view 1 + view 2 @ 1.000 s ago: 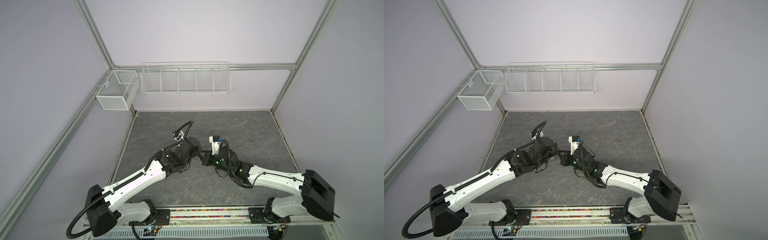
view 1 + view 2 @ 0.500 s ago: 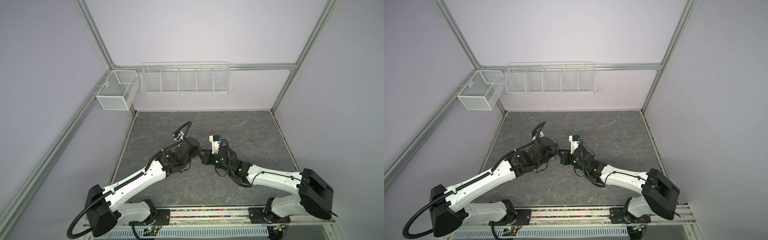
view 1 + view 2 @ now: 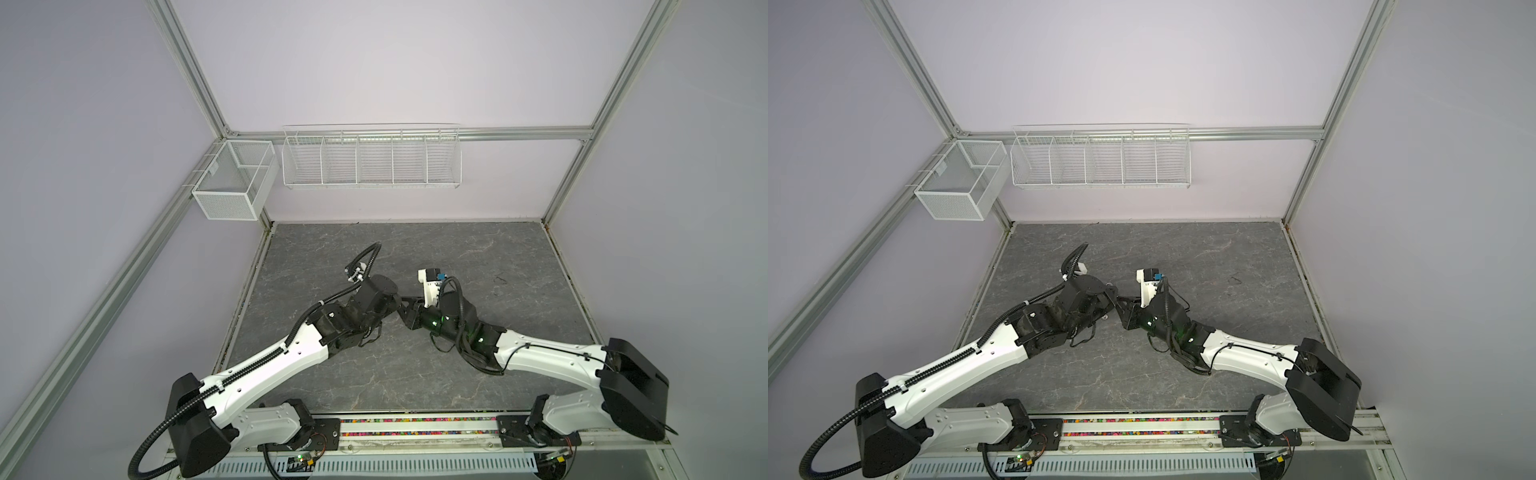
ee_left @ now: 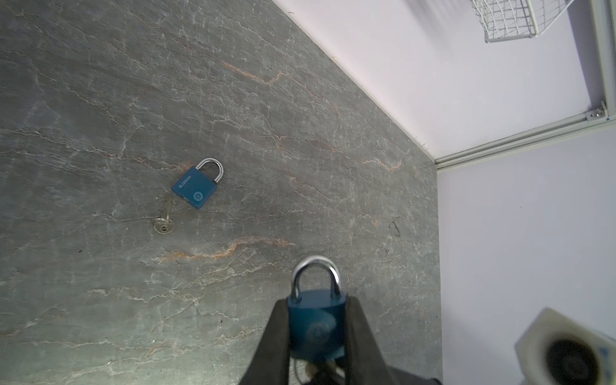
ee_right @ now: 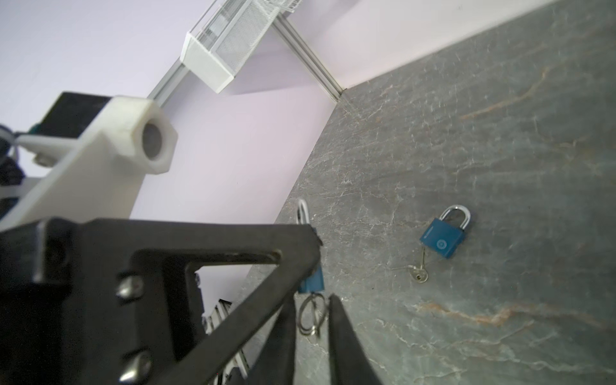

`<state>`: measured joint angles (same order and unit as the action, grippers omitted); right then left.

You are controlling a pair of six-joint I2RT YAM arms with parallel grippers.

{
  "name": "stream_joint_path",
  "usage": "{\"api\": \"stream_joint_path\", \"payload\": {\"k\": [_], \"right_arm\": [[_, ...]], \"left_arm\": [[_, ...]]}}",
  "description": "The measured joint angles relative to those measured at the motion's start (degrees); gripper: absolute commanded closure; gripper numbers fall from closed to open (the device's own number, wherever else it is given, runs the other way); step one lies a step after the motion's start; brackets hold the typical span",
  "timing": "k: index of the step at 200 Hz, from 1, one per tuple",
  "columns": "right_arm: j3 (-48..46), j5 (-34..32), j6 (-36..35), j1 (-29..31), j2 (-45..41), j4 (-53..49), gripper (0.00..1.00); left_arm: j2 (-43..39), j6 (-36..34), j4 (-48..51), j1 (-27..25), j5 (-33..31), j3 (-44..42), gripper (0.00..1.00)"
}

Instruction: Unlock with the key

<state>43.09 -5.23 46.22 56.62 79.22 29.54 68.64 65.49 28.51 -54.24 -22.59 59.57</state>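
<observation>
Right claw (image 5: 313, 333), at the bottom middle of the right wrist view, has just let go. Its two dark fingers were pinched together a second ago and now stand apart, with the thin wire key ring (image 5: 311, 315) in the gap between them. That ring hangs from the underside of the small blue metal padlock (image 4: 316, 330). The left claw (image 4: 316, 300) clamps that lock by its flat sides at the bottom middle of the left wrist view, clear of the grey marbled surface (image 4: 100, 100).

The silver shackle (image 4: 315, 270) looks seated at both legs, so I judge the lock not yet sprung. The release may be a re-grip or the end of a turn; I cannot tell which. The key's blade is hidden, and the left claw's black frame covers most of the lock in the right wrist view. In both top views the arms have barely shifted.

Farther out, left of centre, a second blue padlock (image 4: 196, 186) lies flat with a silver key (image 4: 165, 220) at its base, well apart from both claws. On the back wall hangs a white wire rack (image 3: 371, 156), and on the left wall a white mesh box (image 3: 232, 183).
</observation>
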Motion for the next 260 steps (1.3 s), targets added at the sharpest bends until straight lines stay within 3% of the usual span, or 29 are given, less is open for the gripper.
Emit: {"api": "stream_joint_path", "payload": {"k": [44, 82, 124, 260], "right_arm": [[-2.8, 1.4, 0.0, 0.0, -3.3, 2.8, 0.76], [-3.7, 5.6, 1.4, -0.6, -3.1, 6.8, 0.82], [-3.7, 7.7, 2.8, -0.9, -1.9, 7.8, 0.83], [-3.7, 7.9, 3.3, -2.2, -2.0, 7.8, 0.92]], "left_arm": [[-0.9, -0.8, 0.1, 0.3, 0.0, 0.1, 1.0], [-2.2, -1.1, 0.1, 0.6, -0.1, 0.1, 1.0], [-3.2, -1.3, 0.0, 0.6, -0.1, 0.1, 1.0], [-4.0, -1.3, 0.0, 0.6, 0.0, 0.0, 1.0]]}}
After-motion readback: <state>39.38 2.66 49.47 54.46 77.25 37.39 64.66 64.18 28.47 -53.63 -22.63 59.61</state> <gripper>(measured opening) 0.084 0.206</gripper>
